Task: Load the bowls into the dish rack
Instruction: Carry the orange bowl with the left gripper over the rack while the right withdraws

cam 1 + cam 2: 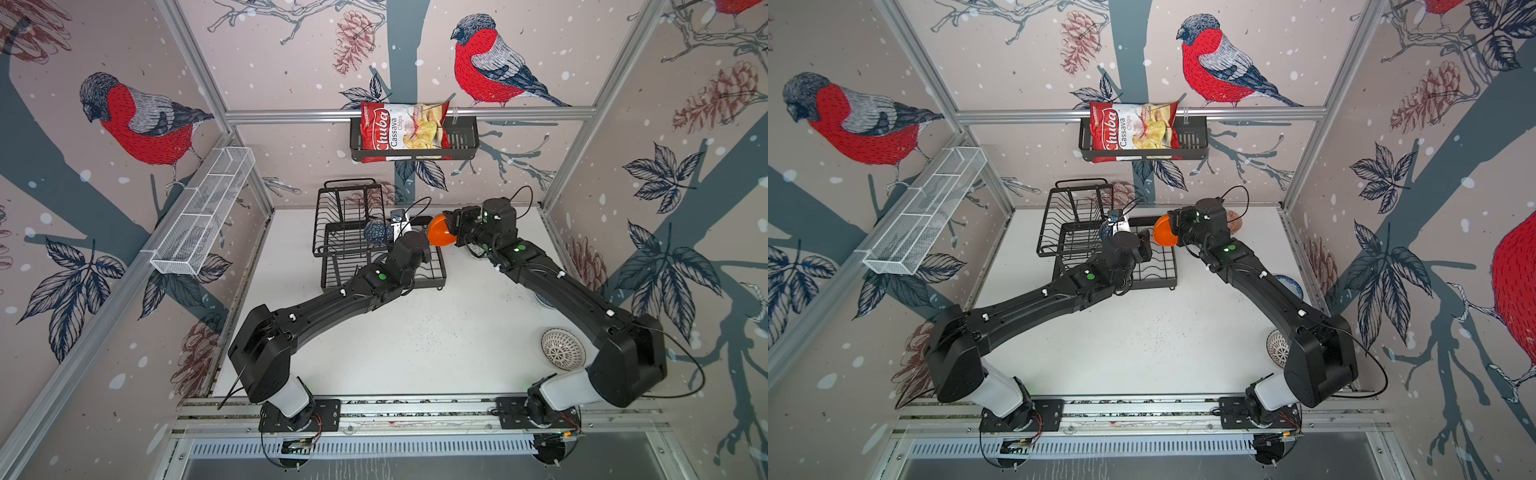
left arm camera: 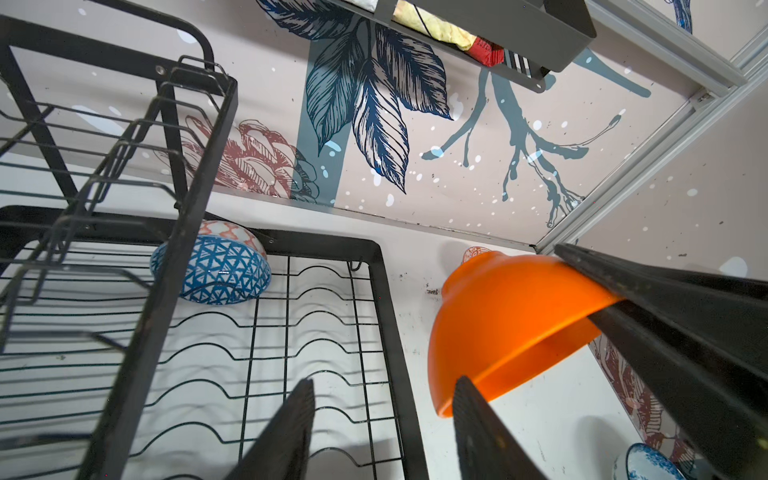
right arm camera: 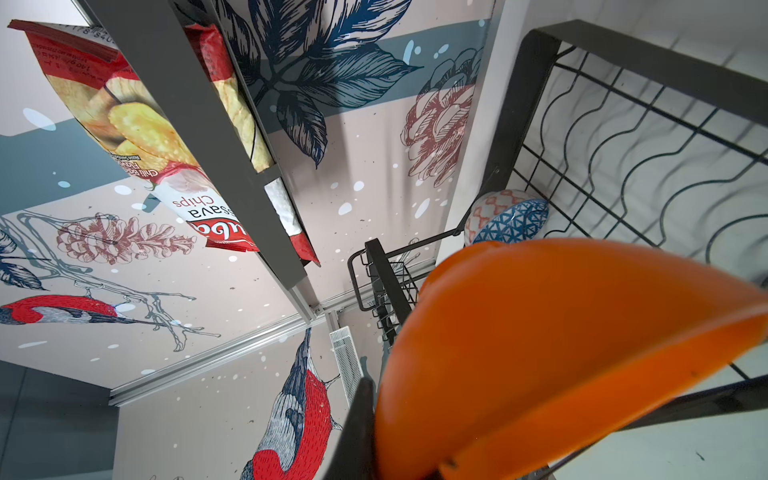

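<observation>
The right tool (image 1: 454, 229) is clamped on the rim of the orange bowl (image 1: 439, 231); the bowl hangs tipped on its side, clear of the table (image 1: 415, 340), its rounded back turned away from the tool toward the dish rack (image 2: 384, 286); it sits just outside the rack's side bar, not yet over the wires. Right beside that bowl is the left tool (image 2: 384, 399), its fingers apart with nothing between them; one finger (image 2: 478, 428) looks close against the orange rim in the wrist view, though I cannot tell whether they touch; under and ahead of this tool run the wavy wires of the rack's lower tier.

Farther ahead of the left tool, in the far corner of that tier beneath the raised basket, the blue patterned bowl (image 2: 216, 270) stands on edge in the slots; the red-and-white bowl (image 2: 224, 230) is tucked right behind it. Well behind the right tool, back along its arm, the blue-flowered bowl (image 1: 1287, 284) and the white lattice bowl (image 1: 563, 349) sit on the table.

By my reckoning two bowls are loaded and a third is on its way in. The next move calls for carrying the orange bowl over the side bar and lowering it on edge into a free slot in front of the blue one; the left tool should be kept out of the path so nothing gets knocked; only then should the grip let go.
</observation>
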